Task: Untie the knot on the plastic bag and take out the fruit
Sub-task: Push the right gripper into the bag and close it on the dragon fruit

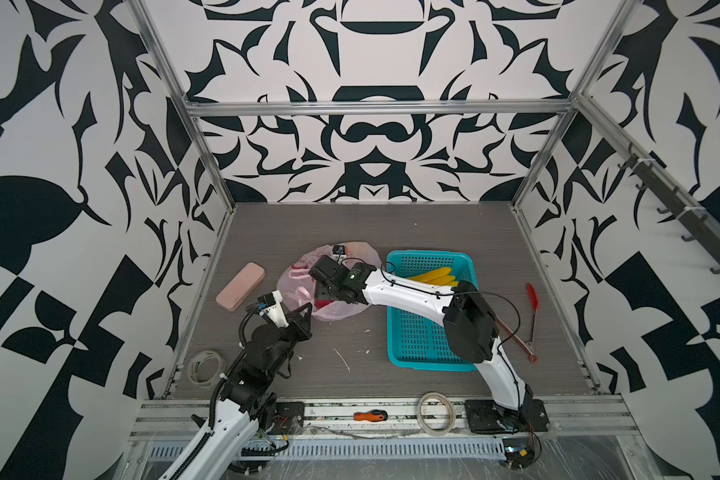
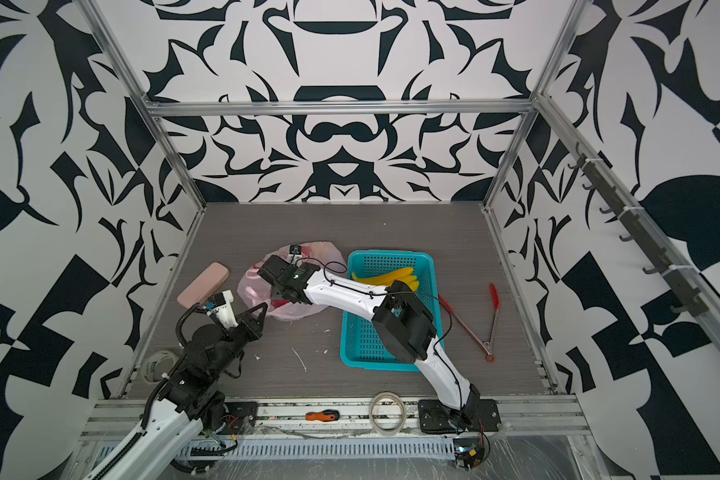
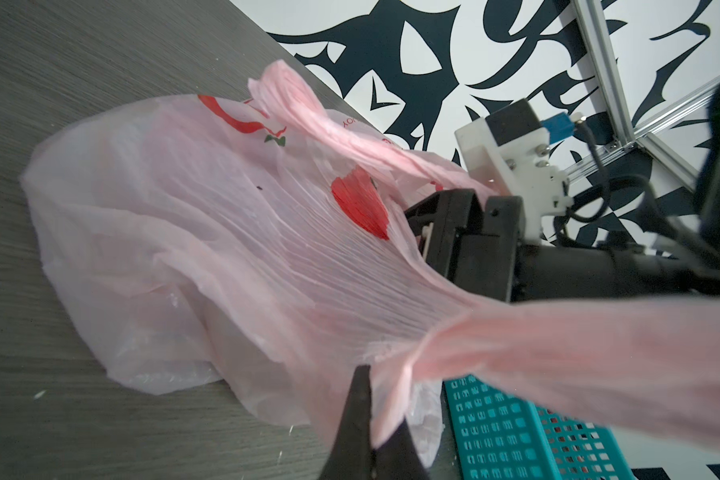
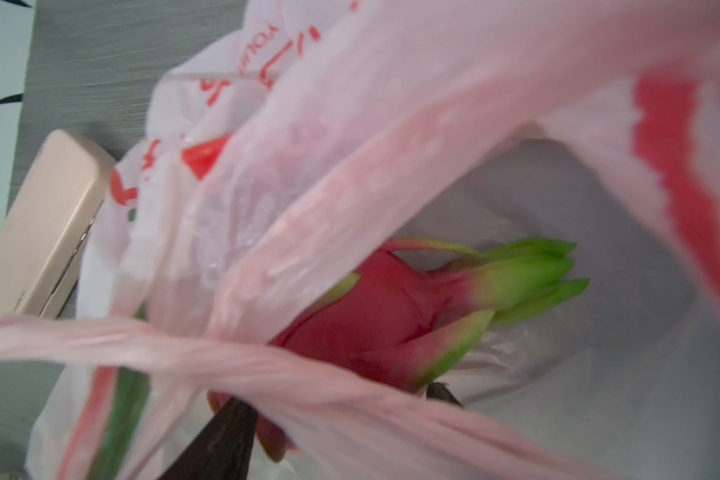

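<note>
Both top views look steeply down from above the near edge onto the whole table (image 1: 267, 232), while each wrist view sits close against the pink plastic bag (image 3: 184, 249), which all four share

The grey table (image 1: 391, 224) bears the plastic bag (image 1: 296, 278), pink case (image 1: 240, 286), teal basket (image 1: 416, 336), red tongs (image 1: 532, 297) and perhaps 1 tape roll (image 1: 208, 356).
</note>
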### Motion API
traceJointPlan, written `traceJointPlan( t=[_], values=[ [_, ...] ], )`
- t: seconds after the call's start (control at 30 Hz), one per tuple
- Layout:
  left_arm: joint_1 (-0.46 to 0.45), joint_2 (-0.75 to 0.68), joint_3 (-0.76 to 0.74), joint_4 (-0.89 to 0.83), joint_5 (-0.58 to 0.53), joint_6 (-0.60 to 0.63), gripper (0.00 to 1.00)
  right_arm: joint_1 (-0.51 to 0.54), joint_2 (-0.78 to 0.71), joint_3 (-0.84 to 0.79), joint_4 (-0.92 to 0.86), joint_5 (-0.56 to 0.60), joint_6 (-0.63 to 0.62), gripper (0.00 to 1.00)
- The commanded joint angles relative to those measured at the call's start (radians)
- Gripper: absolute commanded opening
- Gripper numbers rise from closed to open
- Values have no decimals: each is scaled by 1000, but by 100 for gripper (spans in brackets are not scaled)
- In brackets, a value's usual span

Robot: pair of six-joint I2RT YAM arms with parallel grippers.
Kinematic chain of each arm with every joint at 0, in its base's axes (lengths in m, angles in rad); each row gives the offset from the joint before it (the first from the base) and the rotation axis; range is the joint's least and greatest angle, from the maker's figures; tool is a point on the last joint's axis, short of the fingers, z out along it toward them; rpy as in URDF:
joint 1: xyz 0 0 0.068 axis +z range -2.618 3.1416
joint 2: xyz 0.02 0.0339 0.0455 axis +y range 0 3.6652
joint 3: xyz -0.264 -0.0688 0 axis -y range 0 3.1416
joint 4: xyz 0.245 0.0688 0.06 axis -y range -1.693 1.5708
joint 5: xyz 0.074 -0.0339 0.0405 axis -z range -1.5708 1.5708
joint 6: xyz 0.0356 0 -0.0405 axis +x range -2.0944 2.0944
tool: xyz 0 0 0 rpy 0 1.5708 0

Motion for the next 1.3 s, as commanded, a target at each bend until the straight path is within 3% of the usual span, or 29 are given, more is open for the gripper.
traceJointPlan(
  t=[0.0,0.03,0.1,0.2,0.73,1.27],
  values=[
    [2,-43,-21,-33,21,-7,0,0,-7,62,-49,28,66,72],
    [2,-50,-25,-36,24,-10,0,2,-1,69,-57,30,72,75],
    [2,-61,-34,-37,33,-16,0,2,9,84,-68,27,92,91],
    [2,-63,-42,-32,45,-24,0,1,15,87,-61,20,121,99],
    [2,-60,-84,40,96,-52,0,1,75,151,-113,17,318,98],
    [2,-54,-85,47,118,-47,0,-9,143,202,-135,9,375,96]
  ],
)
